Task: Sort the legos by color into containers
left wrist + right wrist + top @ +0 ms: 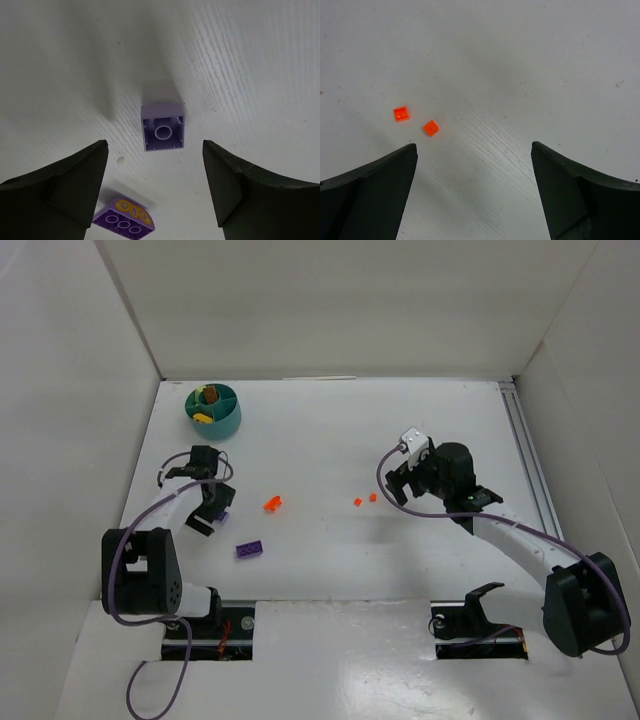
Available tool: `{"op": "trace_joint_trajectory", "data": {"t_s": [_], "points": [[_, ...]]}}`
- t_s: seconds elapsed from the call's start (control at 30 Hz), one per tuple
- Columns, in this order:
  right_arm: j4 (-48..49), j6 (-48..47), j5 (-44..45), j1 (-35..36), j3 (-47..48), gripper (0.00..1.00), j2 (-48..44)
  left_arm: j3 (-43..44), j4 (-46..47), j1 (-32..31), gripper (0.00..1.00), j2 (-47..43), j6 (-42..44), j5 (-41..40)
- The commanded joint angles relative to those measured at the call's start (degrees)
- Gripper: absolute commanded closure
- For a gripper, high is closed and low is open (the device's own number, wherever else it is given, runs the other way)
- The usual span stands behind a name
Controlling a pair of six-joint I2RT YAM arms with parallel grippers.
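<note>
White tabletop (330,570) boxed in by plain white walls; both arm bases at near edge. Far-left corner: round teal tub (226,426), upright, with divider walls; an orange-brown brick (211,394) stands in a rear compartment, a golden yellow brick (203,418) lies in a front-left one, a trace of pale green shows at the rear left, too small to make out. Nearer than the tub, left gripper (154,147) is pointed down at the table, fingers (75,180) spread, gripping nothing. Lavender brick (162,127) lies on the table, hollow underside up, in line with the gap between the fingertips, clear of both. Purple brick (124,220), with yellow oval print on one face, lies flat on the table near the left finger, apart from the lavender one; overhead view puts it right of and nearer than the gripper. Right of that, mid-table, one red-orange brick (272,504) on its own. Further right, two small red-orange bricks (401,113) (431,127) just beside each other, not touching. Right gripper (472,185) hangs over bare table just right of this pair, fingers (580,195) spread wide, nothing between them; the pair sits ahead of its left finger
</note>
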Motion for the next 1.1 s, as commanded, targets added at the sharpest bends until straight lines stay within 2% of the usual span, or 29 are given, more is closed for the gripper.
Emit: {"op": "trace_joint_trajectory", "data": {"t_s": [0.0, 0.03, 0.23, 0.3, 0.37, 0.5, 0.6, 0.7, 0.87, 1.07], "points": [[1.2, 1.1, -0.1, -0.6, 0.0, 0.0, -1.5, -1.5, 0.9, -0.3, 0.27, 1.0, -1.0, -1.0], [1.2, 1.1, -0.1, -0.6, 0.0, 0.0, -1.5, -1.5, 1.4, -0.3, 0.33, 1.0, -1.0, -1.0], [1.2, 1.1, -0.1, -0.6, 0.0, 0.0, -1.5, -2.1, 3.1, -0.3, 0.54, 3.1, -0.5, 0.3], [1.2, 1.1, -0.1, -0.6, 0.0, 0.0, -1.5, -2.7, 3.1, -0.3, 0.65, 3.2, -0.5, -0.3], [1.2, 1.1, -0.1, -0.6, 0.0, 0.0, -1.5, -2.7, 3.1, -0.3, 0.7, 3.2, -0.5, -0.3], [1.2, 1.1, -0.1, -0.6, 0.0, 0.0, -1.5, -2.7, 3.1, -0.3, 0.7, 3.2, -0.5, -0.8], [1.2, 1.1, -0.1, -0.6, 0.0, 0.0, -1.5, -2.0, 3.1, -0.3, 0.78, 3.2, 0.3, -0.8], [1.2, 1.1, -0.1, -0.6, 0.0, 0.0, -1.5, 0.5, 3.6, -0.3, 0.81, 2.5, 1.8, -0.8], [1.2, 0.6, -0.1, -0.6, 0.0, 0.0, -2.0, 8.0, 3.6, -1.4, 0.83, -1.3, 5.7, -3.4], [0.7, 0.6, 2.2, -1.1, 0.0, 0.0, -3.1, 21.6, 4.9, -1.4, 0.83, 1.3, 12.7, -4.0]]}}
